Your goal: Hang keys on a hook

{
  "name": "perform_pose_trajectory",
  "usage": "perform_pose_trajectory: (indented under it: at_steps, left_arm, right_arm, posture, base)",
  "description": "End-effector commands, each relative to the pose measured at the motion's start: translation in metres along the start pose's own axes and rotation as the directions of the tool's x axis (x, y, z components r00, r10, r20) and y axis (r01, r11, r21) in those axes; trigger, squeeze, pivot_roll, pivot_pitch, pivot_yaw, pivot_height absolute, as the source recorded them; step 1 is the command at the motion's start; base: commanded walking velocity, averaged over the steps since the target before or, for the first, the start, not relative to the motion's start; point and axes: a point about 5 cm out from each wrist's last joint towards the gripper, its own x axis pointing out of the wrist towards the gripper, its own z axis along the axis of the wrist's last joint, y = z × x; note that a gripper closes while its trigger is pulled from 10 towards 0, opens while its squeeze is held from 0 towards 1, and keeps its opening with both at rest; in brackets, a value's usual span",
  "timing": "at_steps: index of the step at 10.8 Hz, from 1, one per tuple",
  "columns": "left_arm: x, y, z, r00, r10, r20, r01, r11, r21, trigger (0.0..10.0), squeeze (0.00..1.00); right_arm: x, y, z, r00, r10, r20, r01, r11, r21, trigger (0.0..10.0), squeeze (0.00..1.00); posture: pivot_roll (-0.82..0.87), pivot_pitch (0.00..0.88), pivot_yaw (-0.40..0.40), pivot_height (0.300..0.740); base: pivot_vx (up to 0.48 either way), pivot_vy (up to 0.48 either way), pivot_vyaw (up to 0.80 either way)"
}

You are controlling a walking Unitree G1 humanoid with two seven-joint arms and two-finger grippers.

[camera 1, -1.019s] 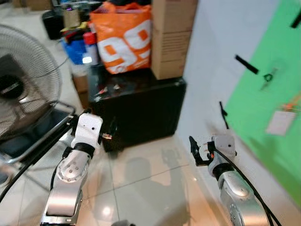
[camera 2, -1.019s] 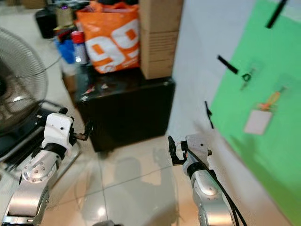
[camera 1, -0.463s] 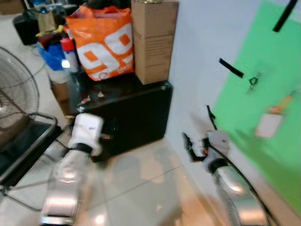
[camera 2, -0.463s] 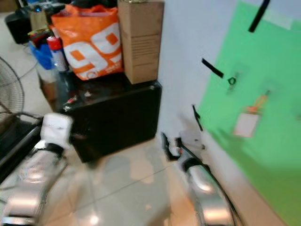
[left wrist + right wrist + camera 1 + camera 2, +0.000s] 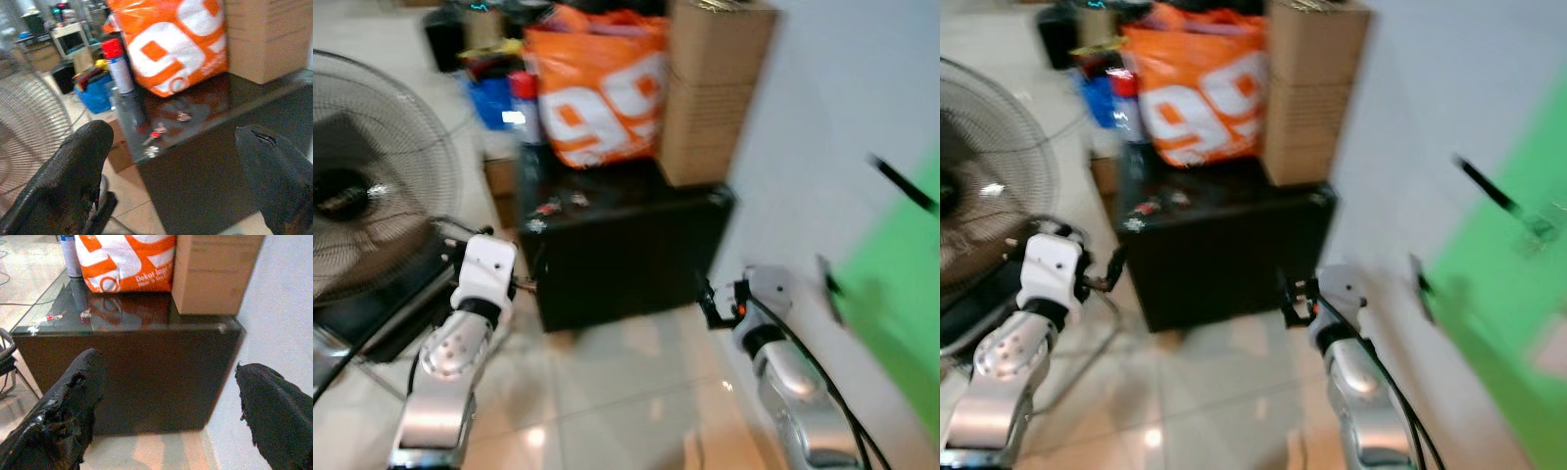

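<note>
Both our claws are spread wide, gripping nothing: left gripper point(image 5: 171, 166) and right gripper point(image 5: 171, 406) face the black cabinet point(image 5: 127, 367); small keys point(image 5: 152, 138) lie on its near-left top

Large white "99" printed on the orange bag point(image 5: 128, 259) standing on the black cabinet point(image 5: 146, 362); beneath it, small white lettering reading roughly "Dekat lagi", partly cut off. Faint print on the cardboard box point(image 5: 215, 269), too blurred to read.
</note>
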Motion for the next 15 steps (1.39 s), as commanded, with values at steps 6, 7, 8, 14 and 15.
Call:
perform_pose_trajectory:
  at_steps: [6, 7, 8, 14, 15]
  left_arm:
    - [0.005, -0.005, 0.005, 0.999, -0.026, 0.022, 0.026, 1.0, -0.001, 10.0, 0.0]
    - [0.006, -0.004, 0.004, 0.999, -0.033, 0.023, 0.033, 0.999, 0.008, 10.0, 0.0]
    - [0.006, -0.004, 0.004, 0.999, -0.036, 0.023, 0.036, 0.999, 0.011, 10.0, 0.0]
    - [0.014, -0.005, 0.005, 0.994, -0.103, 0.03, 0.102, 0.994, 0.033, 10.0, 0.0]
    - [0.014, -0.005, 0.005, 0.994, -0.106, 0.03, 0.105, 0.994, 0.034, 10.0, 0.0]
  right_arm:
    - [-0.002, -0.011, -0.004, 0.999, -0.029, -0.025, 0.028, 0.999, -0.017, 10.0, 1.0]
    - [-0.003, -0.013, -0.006, 0.999, -0.041, -0.028, 0.041, 0.999, -0.014, 10.0, 1.0]
    - [-0.003, -0.013, -0.006, 0.999, -0.045, -0.028, 0.044, 0.999, -0.01, 10.0, 1.0]
    - [-0.016, -0.018, -0.01, 0.994, -0.104, -0.04, 0.104, 0.995, 0.004, 10.0, 1.0]
    - [-0.016, -0.017, -0.01, 0.994, -0.103, -0.043, 0.103, 0.995, 0.005, 10.0, 1.0]
  posture:
    - [-0.07, 0.0, 0.006, 0.74]
    - [-0.09, 0.0, 0.015, 0.74]
    - [-0.09, 0.0, 0.019, 0.74]
    - [-0.13, 0.0, 0.071, 0.74]
    - [-0.12, 0.0, 0.065, 0.74]
  base:
    - [0.406, 0.0, 0.0]
    - [0.405, 0.0, 0.0]
    - [0.405, 0.0, 0.0]
    - [0.407, 0.0, 0.0]
    - [0.401, 0.0, 0.0]
